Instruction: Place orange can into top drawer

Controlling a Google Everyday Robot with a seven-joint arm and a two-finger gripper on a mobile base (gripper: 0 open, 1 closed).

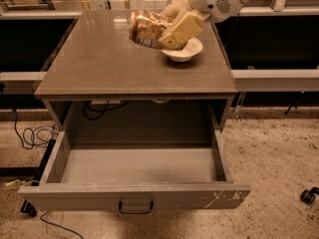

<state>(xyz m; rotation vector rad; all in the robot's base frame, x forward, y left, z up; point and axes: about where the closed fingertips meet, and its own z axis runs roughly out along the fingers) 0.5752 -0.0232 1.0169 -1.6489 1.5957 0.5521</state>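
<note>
Setting: robotics lab or test workspace. Evidence: grey table (99,68) on a speckled terrazzo floor (269,148); loose cables (30,133) left of the table; caster wheel (309,195) to its right; metal rails (274,78) flanking it; robot gripper (167,26), jaws clamped on orange can (142,26), above the table's far end.
</note>
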